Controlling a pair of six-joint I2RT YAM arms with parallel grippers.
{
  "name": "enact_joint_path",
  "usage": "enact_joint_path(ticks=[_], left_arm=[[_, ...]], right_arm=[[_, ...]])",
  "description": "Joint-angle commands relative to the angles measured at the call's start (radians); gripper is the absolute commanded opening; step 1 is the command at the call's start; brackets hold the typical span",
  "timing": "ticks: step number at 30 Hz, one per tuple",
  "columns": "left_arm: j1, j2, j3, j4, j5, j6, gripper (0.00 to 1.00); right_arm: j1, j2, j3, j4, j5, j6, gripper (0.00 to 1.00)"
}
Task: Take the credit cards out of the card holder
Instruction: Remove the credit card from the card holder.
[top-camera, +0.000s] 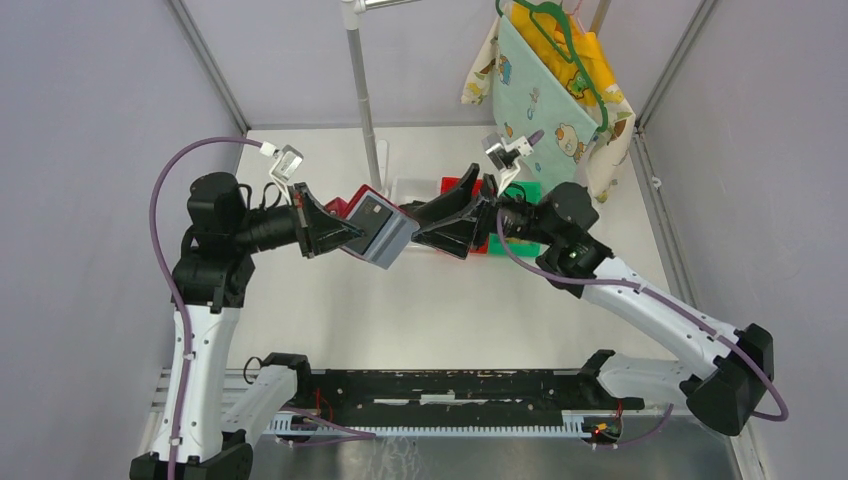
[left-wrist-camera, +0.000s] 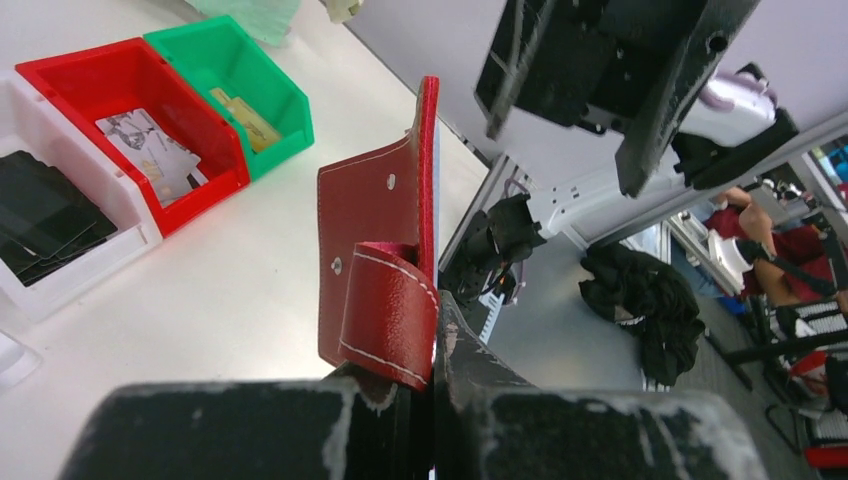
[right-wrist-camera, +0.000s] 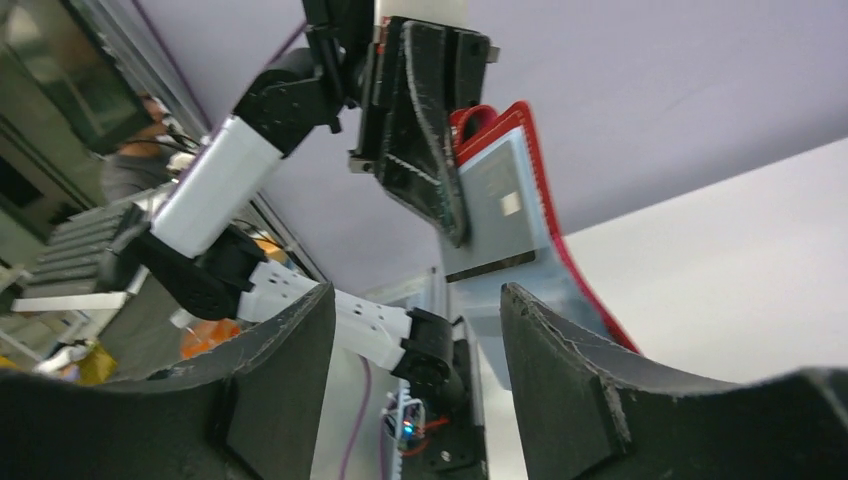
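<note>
The left gripper (top-camera: 345, 232) is clamped shut on one end of the card holder (top-camera: 380, 233), holding it in the air above the table (top-camera: 400, 310), just in front of the bins. The right gripper (top-camera: 412, 222) faces it from just beside, its jaws spread wide with nothing between them. The top view shows the holder as a grey-faced slab tilted between the 2 grippers, its free end pointing toward the right arm. Only the left wrist view shows the holder's dark red leather back, nearly edge-on. There the closing tab (left-wrist-camera: 390, 310) is folded down by the fingers (left-wrist-camera: 250, 430), and the long axis runs straight away from the gripper. That view also shows 3 bins on the table: a white bin (left-wrist-camera: 90, 275) with dark flat items, a red bin (left-wrist-camera: 195, 195) with a silvery printed card, and a green bin (left-wrist-camera: 285, 140) holding 1 golden credit card (left-wrist-camera: 245, 118). The right wrist view and the top view show the inner side. It is a clear greyish sleeve (right-wrist-camera: 500, 230) edged in red, with a pale card face bearing a small light square behind it. Its long axis slants from the left gripper's fingers down toward the right gripper's parted fingers (right-wrist-camera: 580, 380).
</note>
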Motion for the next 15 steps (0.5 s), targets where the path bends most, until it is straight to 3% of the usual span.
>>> enact_joint_path(ticks=[1, 7, 15], left_arm=[[0.0, -0.01, -0.003, 0.151, -0.026, -0.171, 0.02], [0.002, -0.035, -0.03, 0.218, -0.037, -0.246, 0.02], [0.001, -0.055, -0.025, 0.246, -0.019, -0.267, 0.02]], right_arm=[[0.021, 0.012, -0.12, 0.385, 0.025, 0.274, 0.65], [0.084, 0.15, -0.131, 0.611, 0.021, 0.433, 0.59], [0.099, 0.238, -0.102, 0.675, 0.039, 0.493, 0.55]])
